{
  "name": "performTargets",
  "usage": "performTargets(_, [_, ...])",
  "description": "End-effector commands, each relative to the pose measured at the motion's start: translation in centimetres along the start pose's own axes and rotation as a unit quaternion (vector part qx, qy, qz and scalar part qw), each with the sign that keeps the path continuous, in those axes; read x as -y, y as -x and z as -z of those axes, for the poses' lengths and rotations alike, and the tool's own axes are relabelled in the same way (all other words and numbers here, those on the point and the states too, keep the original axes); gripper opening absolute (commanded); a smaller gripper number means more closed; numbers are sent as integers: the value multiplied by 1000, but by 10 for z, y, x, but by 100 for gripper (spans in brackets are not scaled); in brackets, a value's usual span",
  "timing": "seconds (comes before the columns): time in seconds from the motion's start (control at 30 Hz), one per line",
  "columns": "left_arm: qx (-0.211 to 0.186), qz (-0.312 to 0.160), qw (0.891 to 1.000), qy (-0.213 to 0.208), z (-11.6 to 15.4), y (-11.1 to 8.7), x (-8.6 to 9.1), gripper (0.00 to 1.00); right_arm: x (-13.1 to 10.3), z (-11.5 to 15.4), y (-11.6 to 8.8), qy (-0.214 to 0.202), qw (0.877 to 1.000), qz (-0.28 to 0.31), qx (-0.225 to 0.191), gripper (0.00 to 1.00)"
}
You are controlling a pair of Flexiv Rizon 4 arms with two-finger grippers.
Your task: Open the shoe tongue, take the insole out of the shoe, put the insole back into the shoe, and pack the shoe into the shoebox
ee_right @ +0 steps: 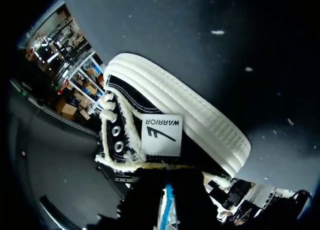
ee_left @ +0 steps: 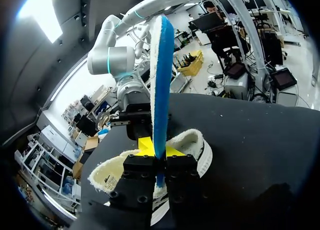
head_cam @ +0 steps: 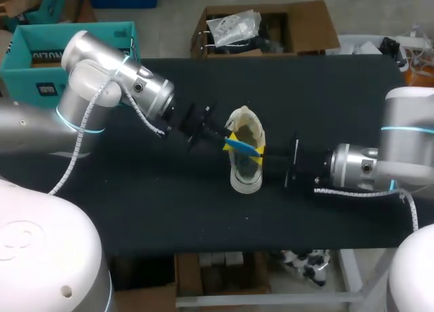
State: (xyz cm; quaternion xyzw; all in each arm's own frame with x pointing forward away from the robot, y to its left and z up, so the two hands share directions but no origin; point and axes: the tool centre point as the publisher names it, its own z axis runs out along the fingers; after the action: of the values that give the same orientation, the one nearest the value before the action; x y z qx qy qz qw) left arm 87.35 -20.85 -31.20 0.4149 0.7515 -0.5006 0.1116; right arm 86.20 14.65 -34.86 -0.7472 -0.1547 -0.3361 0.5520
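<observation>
1 insole [ee_left: 162,80]: I judge it light and floppy, best held by the edge. My left end effector [ee_left: 159,165] pinches 1 end, over the shoe [head_cam: 245,169] on the worktop [head_cam: 169,210]. My right end effector [head_cam: 263,151] is alongside; its grip I cannot tell.

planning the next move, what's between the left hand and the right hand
The shoe sits between the left hand and the right hand, with the blue insole across its opening. The head view shows this.

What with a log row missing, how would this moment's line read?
left tool: shut on blue insole; right tool: at sneaker; insole: over sneaker's opening
</observation>
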Motion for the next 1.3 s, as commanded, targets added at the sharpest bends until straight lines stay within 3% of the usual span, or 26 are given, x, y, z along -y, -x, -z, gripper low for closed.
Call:
performTargets(0.03, [2,-1,1000,0,-2,-1,-2,0,5,2,0,0,1000,3,-3,27])
performTargets(0.07, [2,-2,1000,0,-2,-2,-2,0,7,3,0,1,1000,5,-2,38])
performTargets(0.17, [0,-7,1000,2,-2,-2,0,0,15,6,-1,6,1000,14,0,42])
performTargets(0.63, [-5,-14,1000,9,-5,-3,1,0,45,8,3,6,999,43,21,25])
performTargets(0.73, [-6,-14,1000,12,-6,-3,1,0,44,6,5,16,998,49,27,0])
performTargets(1.3, [-10,-35,998,46,-10,5,-23,0,1,-12,6,42,997,59,32,0])
